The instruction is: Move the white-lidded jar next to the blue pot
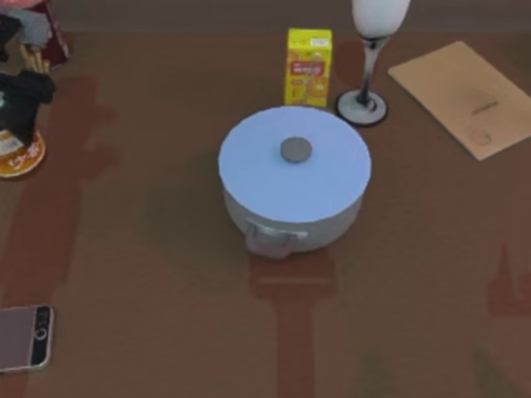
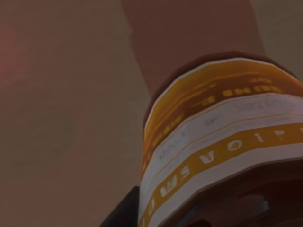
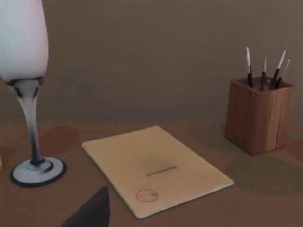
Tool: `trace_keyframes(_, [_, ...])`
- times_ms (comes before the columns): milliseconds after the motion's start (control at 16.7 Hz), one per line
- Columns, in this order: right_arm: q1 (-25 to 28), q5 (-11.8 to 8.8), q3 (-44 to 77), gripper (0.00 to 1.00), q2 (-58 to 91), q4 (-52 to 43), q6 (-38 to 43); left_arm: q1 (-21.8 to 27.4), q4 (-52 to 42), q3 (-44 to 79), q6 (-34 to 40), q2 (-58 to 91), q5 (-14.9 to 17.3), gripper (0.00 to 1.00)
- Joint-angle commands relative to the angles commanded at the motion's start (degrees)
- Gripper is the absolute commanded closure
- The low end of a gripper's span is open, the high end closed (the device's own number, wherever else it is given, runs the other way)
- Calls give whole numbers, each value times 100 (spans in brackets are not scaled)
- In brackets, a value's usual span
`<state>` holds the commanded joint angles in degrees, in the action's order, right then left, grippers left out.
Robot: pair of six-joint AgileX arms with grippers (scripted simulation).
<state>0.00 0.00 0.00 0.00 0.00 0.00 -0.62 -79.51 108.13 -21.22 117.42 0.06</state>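
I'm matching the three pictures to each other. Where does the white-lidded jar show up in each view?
Top view: the white-lidded jar sits at the left edge, partly under the left gripper.
Left wrist view: its label fills the lower right of the frame.
Right wrist view: not in it.
Shared landmark: the white lamp, in the top and right wrist views.
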Motion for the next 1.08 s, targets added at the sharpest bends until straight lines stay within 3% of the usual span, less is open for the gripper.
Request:
trace_keyframes(600, [0,0,0,0,0,0,0,101,-116,-316,206,-310,-6,100])
trace_keyframes(1080, [0,0,0,0,0,0,0,1189,98,277,2591,532,-48,100])
